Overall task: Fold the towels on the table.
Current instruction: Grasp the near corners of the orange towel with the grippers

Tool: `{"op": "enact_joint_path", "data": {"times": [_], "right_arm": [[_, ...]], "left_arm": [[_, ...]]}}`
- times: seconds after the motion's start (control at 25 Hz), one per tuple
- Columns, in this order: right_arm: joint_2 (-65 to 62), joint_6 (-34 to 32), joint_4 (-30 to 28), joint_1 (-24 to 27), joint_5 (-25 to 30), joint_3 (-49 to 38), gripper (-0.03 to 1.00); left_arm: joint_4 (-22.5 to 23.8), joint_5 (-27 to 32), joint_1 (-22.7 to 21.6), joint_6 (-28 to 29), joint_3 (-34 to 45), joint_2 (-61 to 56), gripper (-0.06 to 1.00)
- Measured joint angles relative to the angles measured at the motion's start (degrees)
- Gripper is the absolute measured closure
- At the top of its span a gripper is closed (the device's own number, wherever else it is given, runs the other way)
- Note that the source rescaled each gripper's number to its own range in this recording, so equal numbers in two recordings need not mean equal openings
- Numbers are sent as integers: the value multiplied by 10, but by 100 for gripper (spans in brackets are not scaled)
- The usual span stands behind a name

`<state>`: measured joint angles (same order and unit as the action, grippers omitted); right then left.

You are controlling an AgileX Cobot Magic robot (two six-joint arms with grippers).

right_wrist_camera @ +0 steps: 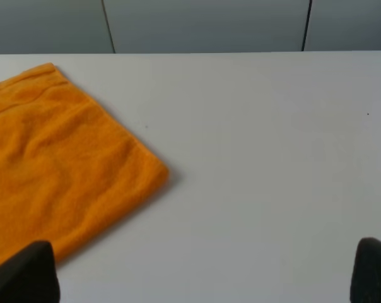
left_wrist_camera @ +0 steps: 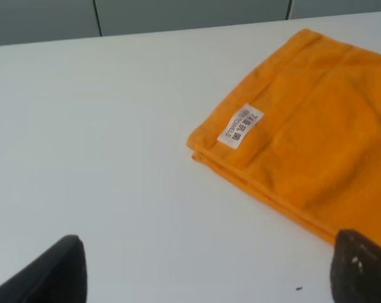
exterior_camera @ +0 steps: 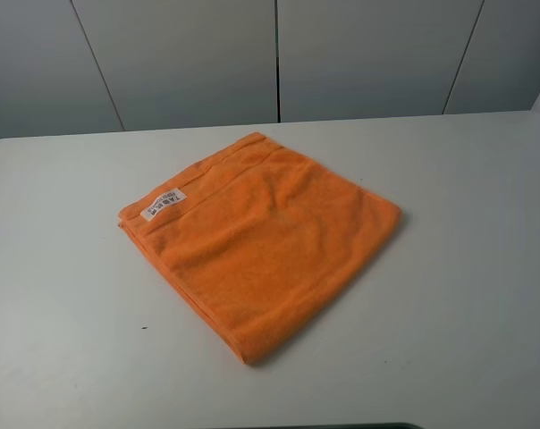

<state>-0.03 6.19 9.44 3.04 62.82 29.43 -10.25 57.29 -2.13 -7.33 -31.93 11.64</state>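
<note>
An orange towel (exterior_camera: 263,237) lies flat on the white table (exterior_camera: 64,313), turned like a diamond, with stacked layers showing along its near-left edge. Its white label (exterior_camera: 164,206) sits at the left corner. Neither arm shows in the high view. The left wrist view has the label corner of the towel (left_wrist_camera: 304,132) ahead of my left gripper (left_wrist_camera: 209,274), whose dark fingertips (left_wrist_camera: 52,274) stand wide apart over bare table. In the right wrist view the towel's right corner (right_wrist_camera: 58,177) lies ahead of my right gripper (right_wrist_camera: 203,278), open with nothing between its fingers (right_wrist_camera: 370,271).
Grey wall panels (exterior_camera: 270,58) rise behind the table's far edge. A tiny dark speck (exterior_camera: 145,327) marks the tabletop left of the towel. Bare tabletop (exterior_camera: 467,268) surrounds the towel on all sides.
</note>
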Motion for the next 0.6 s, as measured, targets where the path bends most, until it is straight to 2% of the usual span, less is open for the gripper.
{"op": "enact_joint_path", "data": {"times": [0.08,0.24,0.4,0.52,0.6], "right_arm": [[1,10,-1,-11,-2,0,-3],[66,78,-19,-41,-23,11,-3],[195,180,-22,-80,-56,39,-3],[318,271,-26,-104,-60,83,-3],[401,318,-39,-122,-63,119,-3]], "left_arm": [[-1,-10,0,-2,-17,79,-4],[-2,-24,0,-22,-70,244,-4],[-1,-25,5,-50,-145,413,-4],[23,-24,37,-57,-196,505,-4],[70,-24,79,-42,-227,561,-4]]}}
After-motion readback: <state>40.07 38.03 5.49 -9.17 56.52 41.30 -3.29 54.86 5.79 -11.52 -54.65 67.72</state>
